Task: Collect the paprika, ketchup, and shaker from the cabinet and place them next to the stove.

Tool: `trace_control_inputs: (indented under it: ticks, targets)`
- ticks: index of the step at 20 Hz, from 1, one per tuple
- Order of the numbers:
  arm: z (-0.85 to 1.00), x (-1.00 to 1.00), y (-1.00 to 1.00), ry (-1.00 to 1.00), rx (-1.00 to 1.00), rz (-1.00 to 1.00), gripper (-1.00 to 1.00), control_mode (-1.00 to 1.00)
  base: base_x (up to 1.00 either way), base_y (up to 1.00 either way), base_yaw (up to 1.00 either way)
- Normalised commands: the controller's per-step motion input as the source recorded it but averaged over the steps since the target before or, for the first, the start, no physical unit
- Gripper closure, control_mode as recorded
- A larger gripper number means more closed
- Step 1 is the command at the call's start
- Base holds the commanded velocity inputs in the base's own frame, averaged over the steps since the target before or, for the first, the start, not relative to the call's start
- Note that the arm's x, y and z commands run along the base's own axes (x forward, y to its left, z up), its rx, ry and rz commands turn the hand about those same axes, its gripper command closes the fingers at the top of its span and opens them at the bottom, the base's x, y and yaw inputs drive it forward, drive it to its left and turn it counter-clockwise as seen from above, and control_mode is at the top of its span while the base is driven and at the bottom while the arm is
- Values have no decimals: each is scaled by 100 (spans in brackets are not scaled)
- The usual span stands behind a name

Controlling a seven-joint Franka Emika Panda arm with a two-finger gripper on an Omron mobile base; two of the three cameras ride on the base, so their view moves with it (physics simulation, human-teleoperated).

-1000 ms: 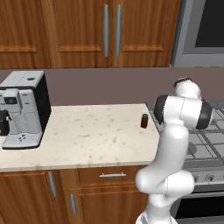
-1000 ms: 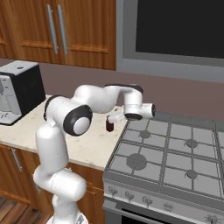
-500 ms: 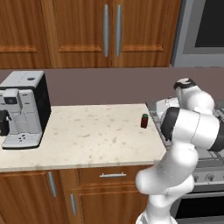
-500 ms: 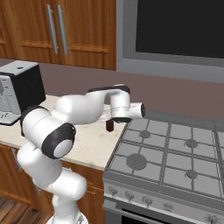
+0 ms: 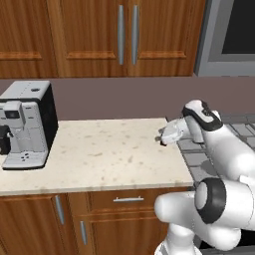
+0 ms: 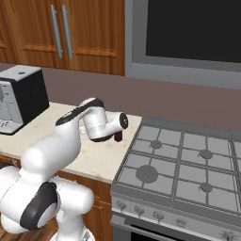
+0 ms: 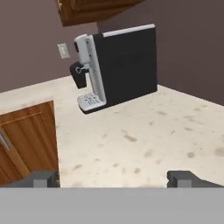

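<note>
We find the arm swung round since a second ago: its hand, which then reached toward the stove (image 6: 188,164) side, now points left along the surface (image 5: 99,154), toward the coffee machine (image 7: 118,65). The gripper (image 7: 113,178) stands wide and holds nothing; both fingertips (image 7: 186,178) sit well apart above bare stone in the hand view. The paprika (image 6: 118,136) remains on the surface near the stove's left edge, unmoved, now largely hidden behind the wrist; in the right base view we see its dark-red body just beside the hand. The base has not shifted.
</note>
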Motion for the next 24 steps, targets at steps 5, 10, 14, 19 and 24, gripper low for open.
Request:
trace_control_inputs:
  ticks: [5, 10, 14, 19, 24]
  targets:
    - [75, -57, 74, 7, -10, -15, -100, -100, 0, 0, 0]
    - [94, -44, 55, 25, -7, -14, -100, -100, 0, 0, 0]
    - [23, -49, 21, 24, -13, -11, -100, -100, 0, 0, 0]
    - [-8, -89, -41, 1, -17, -8, -100, -100, 0, 0, 0]
    - [1, -92, -17, 0, -14, -13, -100, -100, 0, 0, 0]
